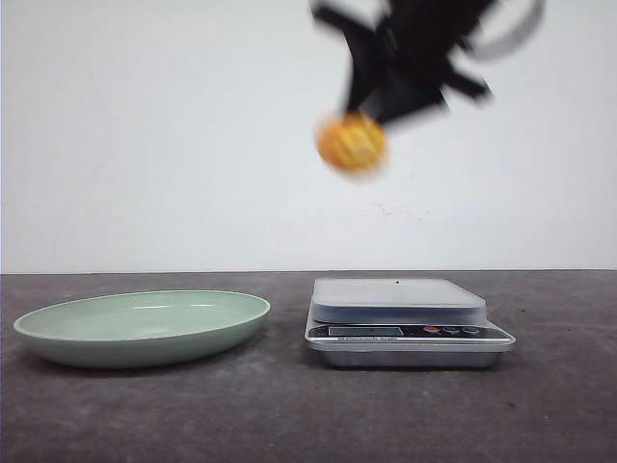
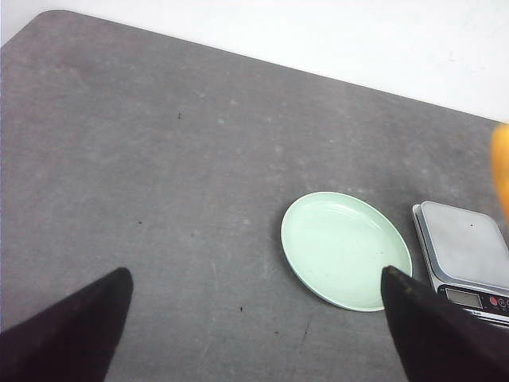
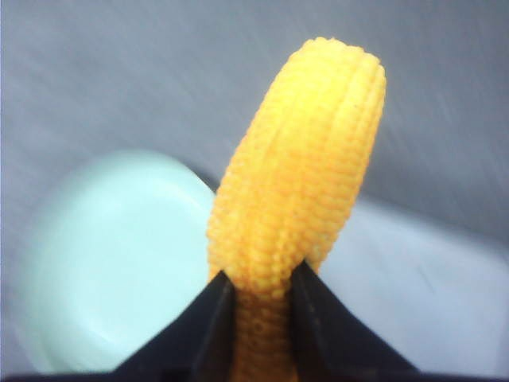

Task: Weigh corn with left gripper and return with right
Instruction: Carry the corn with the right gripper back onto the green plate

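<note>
The corn (image 1: 352,143), a yellow-orange cob, hangs blurred high above the table, to the right of the green plate (image 1: 58,328). My right gripper (image 1: 371,106) is shut on the corn; in the right wrist view the two black fingers (image 3: 203,322) pinch the cob (image 3: 298,199) near its lower end. The plate (image 3: 103,263) and the scale's grey platform (image 3: 429,294) lie blurred far below. My left gripper (image 2: 254,318) is open and empty, high over the table, left of the plate (image 2: 346,247). A sliver of the corn (image 2: 501,171) shows at the edge of that view.
The scale (image 2: 465,251) has a silver body with a display and red buttons at its front. The dark grey tabletop (image 1: 289,415) ends at a white wall behind. The table's far edge and a rounded corner (image 2: 48,16) show in the left wrist view.
</note>
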